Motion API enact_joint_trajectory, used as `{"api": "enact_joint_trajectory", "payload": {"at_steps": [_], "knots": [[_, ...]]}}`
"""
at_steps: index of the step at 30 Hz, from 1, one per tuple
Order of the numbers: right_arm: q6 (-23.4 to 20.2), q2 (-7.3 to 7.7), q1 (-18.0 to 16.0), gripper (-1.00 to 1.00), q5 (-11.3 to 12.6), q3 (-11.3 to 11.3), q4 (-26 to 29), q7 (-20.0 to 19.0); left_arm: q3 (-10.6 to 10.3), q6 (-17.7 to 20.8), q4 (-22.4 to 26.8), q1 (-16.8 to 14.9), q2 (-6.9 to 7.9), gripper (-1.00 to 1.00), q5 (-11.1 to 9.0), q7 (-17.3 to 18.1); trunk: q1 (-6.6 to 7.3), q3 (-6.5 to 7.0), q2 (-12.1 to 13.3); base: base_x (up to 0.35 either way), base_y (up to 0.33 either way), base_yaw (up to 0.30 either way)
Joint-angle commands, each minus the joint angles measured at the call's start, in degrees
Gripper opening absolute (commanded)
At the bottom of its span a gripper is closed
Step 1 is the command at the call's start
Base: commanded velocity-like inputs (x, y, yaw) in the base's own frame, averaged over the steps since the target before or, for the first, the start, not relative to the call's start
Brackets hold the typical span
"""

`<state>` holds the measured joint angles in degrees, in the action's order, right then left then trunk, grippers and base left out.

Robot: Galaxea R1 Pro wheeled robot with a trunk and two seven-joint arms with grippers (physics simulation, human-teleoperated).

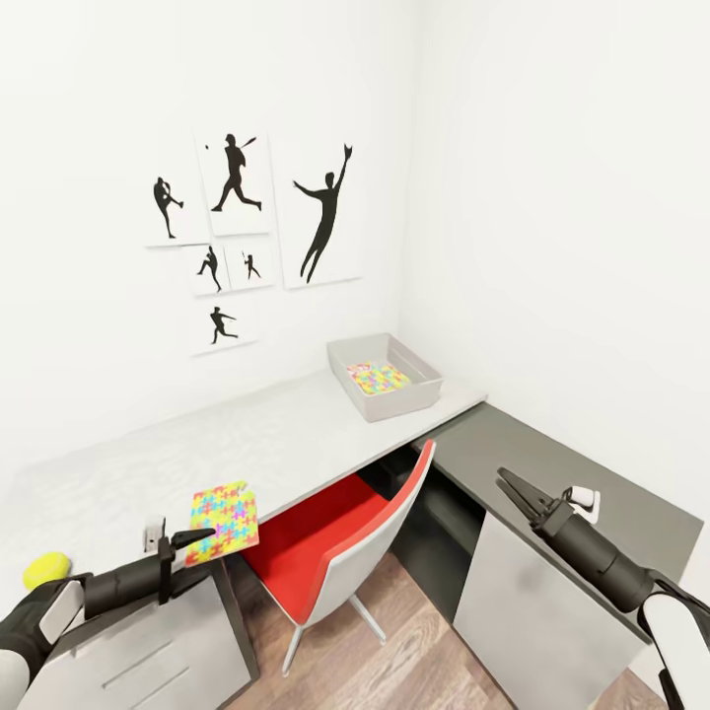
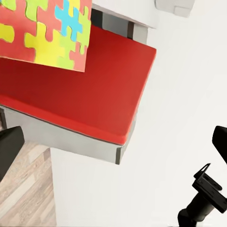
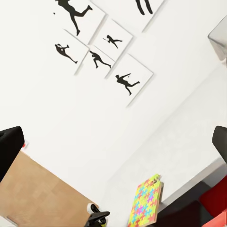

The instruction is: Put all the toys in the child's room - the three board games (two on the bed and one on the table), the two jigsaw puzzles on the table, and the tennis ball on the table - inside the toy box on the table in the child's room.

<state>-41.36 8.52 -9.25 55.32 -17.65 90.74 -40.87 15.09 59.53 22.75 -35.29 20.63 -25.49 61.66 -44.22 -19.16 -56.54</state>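
At table's (image 1: 296,434) front edge — jigsaw puzzle (image 1: 224,517) overhanging red chair (image 1: 335,537), just beside left gripper (image 1: 194,541), jaws parted, empty. Second puzzle (image 1: 378,377) inside toy box (image 1: 387,404); tennis ball (image 1: 45,569) behind left arm. Right gripper (image 1: 510,487) apart — open, empty.

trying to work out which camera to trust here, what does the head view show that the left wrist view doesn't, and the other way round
Head view alone: the toy box at the far end of the table with a jigsaw puzzle lying inside it, the tennis ball near the left arm, the baseball silhouette pictures on the wall, and the right gripper.

Left wrist view alone: a close look at the top of the red chair seat and the wooden floor.

Both: the second jigsaw puzzle overhanging the table edge, and the red chair.
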Motion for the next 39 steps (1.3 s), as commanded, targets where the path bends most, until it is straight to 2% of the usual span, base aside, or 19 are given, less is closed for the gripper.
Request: {"api": "enact_joint_trajectory", "payload": {"at_steps": [1, 13, 22, 39], "knots": [[-0.4, 0.0, 0.0, 1.0, 0.3, -0.2, 0.0, 0.0, 0.2, 0.2, 0.0, 0.0, 0.0, 1.0, 0.2, -0.5, -0.23, -0.25, -0.5, 0.0, 0.0, 0.0], [-0.5, 0.0, 0.2, 1.0, 0.4, -1.0, 0.0, -0.3, 0.3, 0.0, -0.1, -0.1, 0.11, 1.0, 0.2, -2.1, -2.87, -2.41, -5.3, 0.0, 0.0, 0.0], [-0.7, 0.0, 0.7, 1.0, 0.2, -3.7, 0.0, -4.3, 0.3, -0.3, 0.0, -0.1, 0.2, 1.0, 0.3, -2.2, -4.84, -4.02, -8.9, 0.0, 0.0, 0.0], [-0.6, -0.08, 0.7, 1.0, -0.1, -3.9, 0.0, -4.7, 0.2, -0.9, 1.7, -0.2, 0.03, 1.0, 0.3, -2.2, -8.58, -7.08, -15.7, 0.0, 0.0, 0.0]]}}
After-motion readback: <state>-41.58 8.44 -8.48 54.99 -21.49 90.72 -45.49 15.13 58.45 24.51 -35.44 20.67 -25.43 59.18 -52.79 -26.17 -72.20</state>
